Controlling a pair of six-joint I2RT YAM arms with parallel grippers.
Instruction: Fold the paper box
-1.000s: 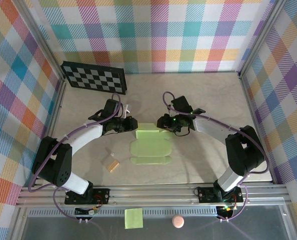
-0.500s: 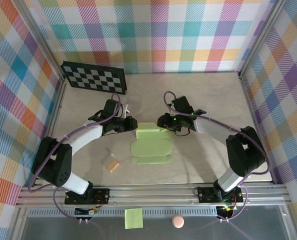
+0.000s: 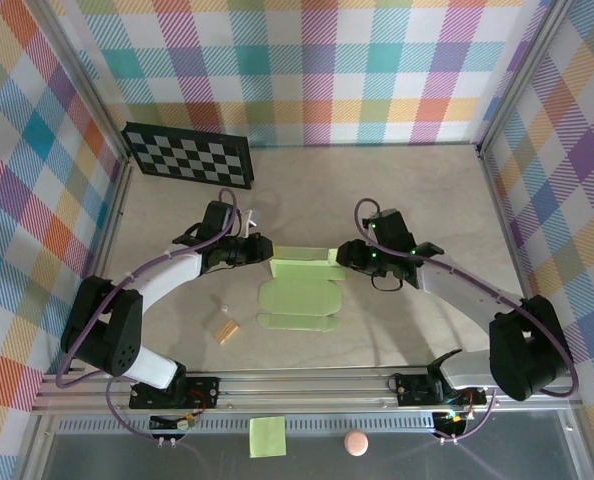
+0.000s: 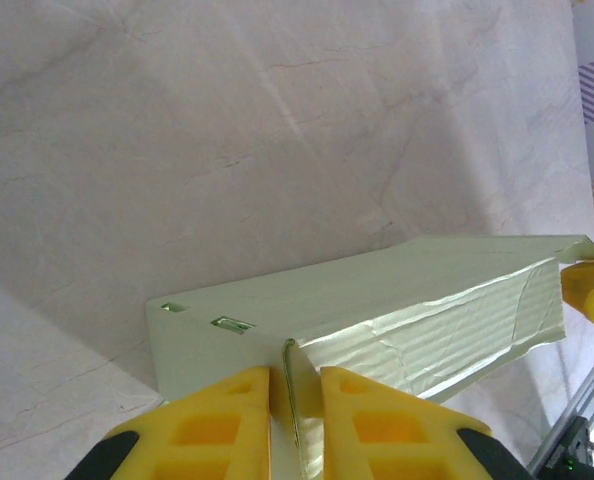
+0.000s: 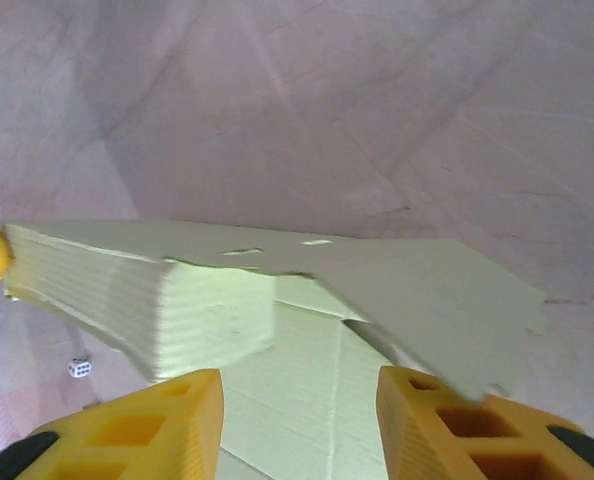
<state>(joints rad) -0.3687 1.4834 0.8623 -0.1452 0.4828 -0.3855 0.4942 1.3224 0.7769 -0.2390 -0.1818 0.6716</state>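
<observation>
The paper box [image 3: 299, 295] lies on the table [image 3: 427, 200], near its middle. The far part of the box stands raised, and the rest lies flat in front of it. The left gripper [image 3: 267, 254] is at the left end of the raised part, with a card edge between its fingers. The right gripper [image 3: 345, 256] is just beside the right end. A chessboard [image 3: 187, 155] lies well behind the box, to the left. A small block [image 3: 225, 330] lies near the box, in front and to the left. A sticky note [image 3: 268, 437] and a ball [image 3: 355, 442] lie well in front of the box, beyond the rail [image 3: 307, 385].

Robot lab test cell; plaid walls [image 3: 307, 70], aluminium rail [image 3: 307, 385], checkerboard [image 3: 187, 155] on table [image 3: 427, 200].
</observation>
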